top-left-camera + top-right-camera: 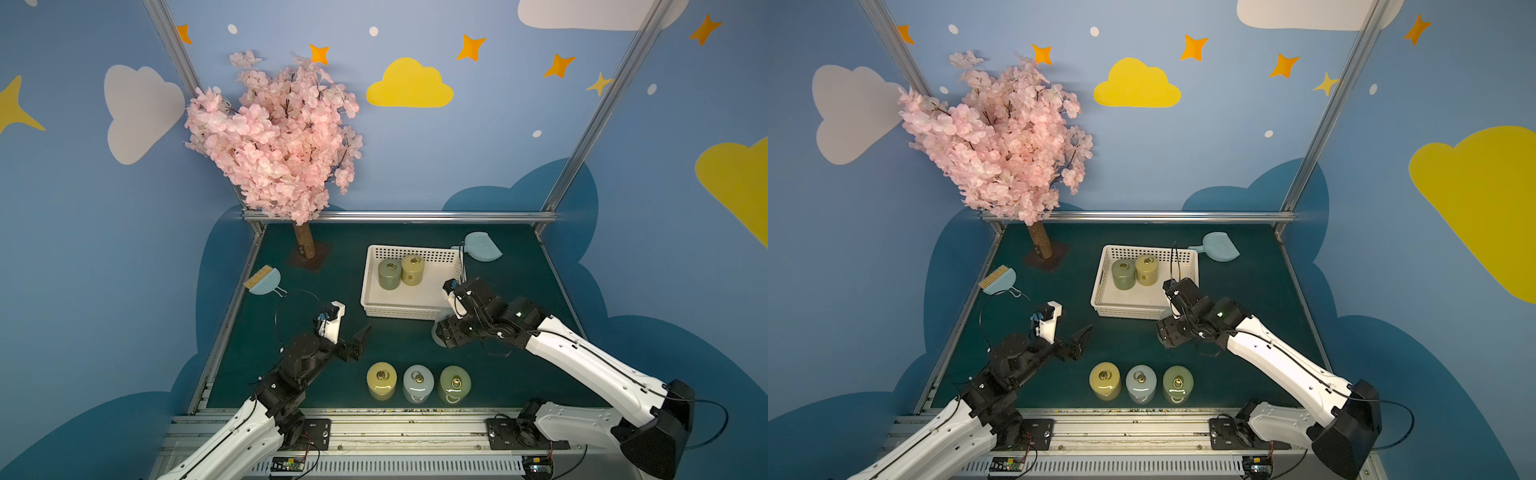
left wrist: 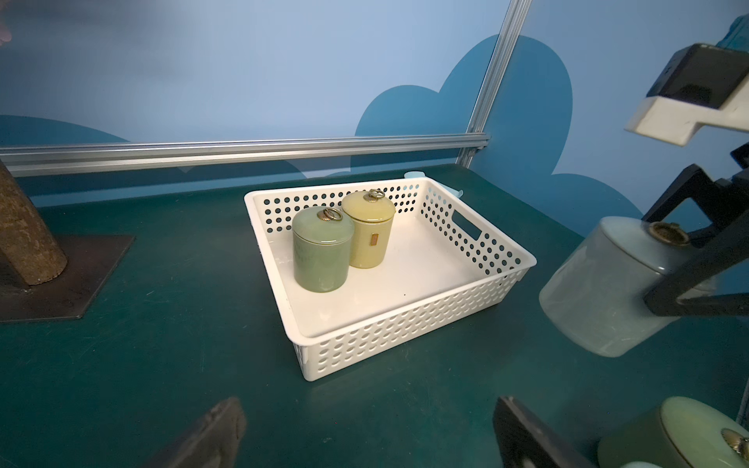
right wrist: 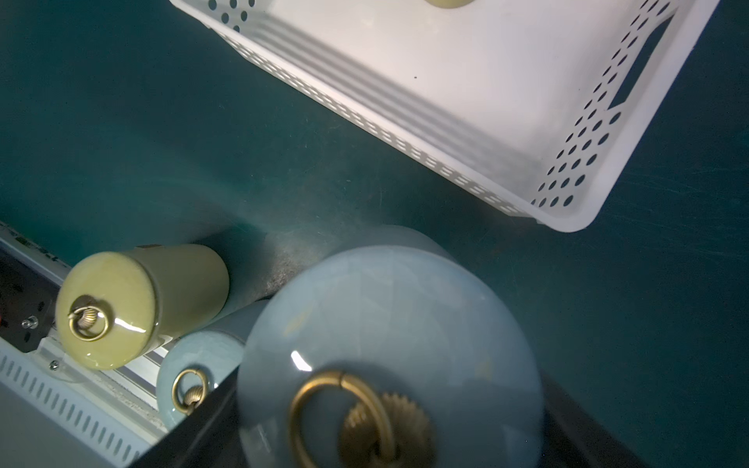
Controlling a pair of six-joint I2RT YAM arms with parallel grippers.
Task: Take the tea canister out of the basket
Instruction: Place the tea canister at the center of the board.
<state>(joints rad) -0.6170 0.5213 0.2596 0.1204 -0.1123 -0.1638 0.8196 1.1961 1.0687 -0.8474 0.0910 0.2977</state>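
The right end effector (image 2: 668,251) pinches a pale-blue tea canister (image 3: 389,324), tilted, just outside the near corner of the white basket (image 1: 399,313). It should stand the canister upright, lower it onto bare worktop (image 1: 395,343) clear of the three standing canisters (image 1: 418,383), then release. The left end effector (image 1: 358,341) hangs spread.

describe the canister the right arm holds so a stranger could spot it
Find the white basket on the green table; just outside its near right corner is the right end effector. Gripped in it is a pale blue canister with a brass lid ring. It is the only one tilted in a grip; its pale blue twin stands upright in the front row.
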